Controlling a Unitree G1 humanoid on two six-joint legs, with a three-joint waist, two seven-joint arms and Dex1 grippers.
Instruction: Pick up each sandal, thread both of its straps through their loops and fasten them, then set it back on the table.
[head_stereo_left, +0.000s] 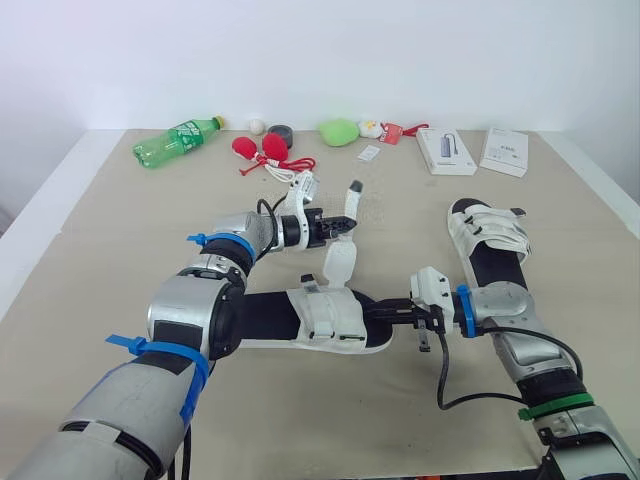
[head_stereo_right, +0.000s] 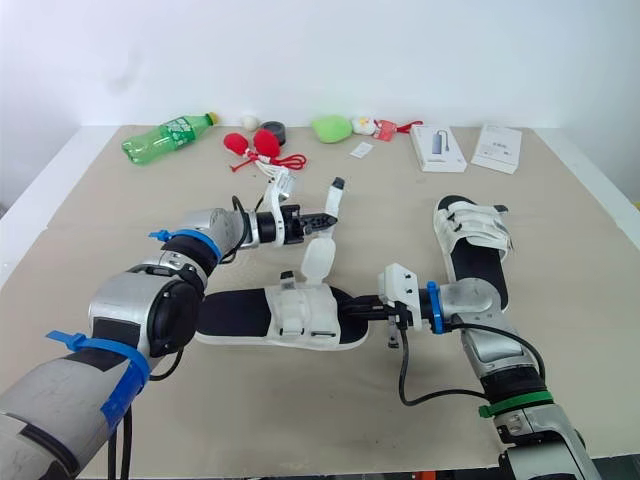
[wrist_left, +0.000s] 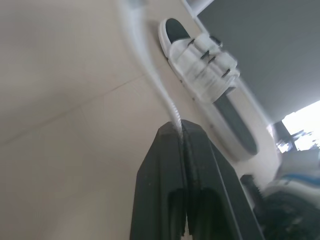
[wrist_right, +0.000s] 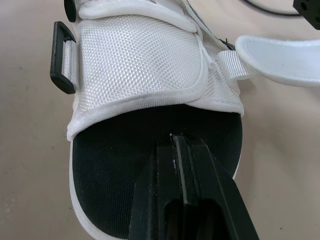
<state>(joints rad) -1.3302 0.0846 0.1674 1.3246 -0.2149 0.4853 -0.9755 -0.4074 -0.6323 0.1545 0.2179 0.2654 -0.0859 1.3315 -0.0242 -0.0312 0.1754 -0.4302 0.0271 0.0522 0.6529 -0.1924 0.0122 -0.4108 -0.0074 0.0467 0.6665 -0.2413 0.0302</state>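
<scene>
Two boxes (head_stereo_left: 446, 151), bottle (head_stereo_left: 177, 141)—perhaps toys (head_stereo_left: 262, 149)—lie beyond sandals (head_stereo_left: 490, 245).

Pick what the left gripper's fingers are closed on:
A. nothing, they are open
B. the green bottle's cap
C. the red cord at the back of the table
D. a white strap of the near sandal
D: the left gripper has its fingers shut on the middle of the white strap, which rises from the near sandal.
</scene>
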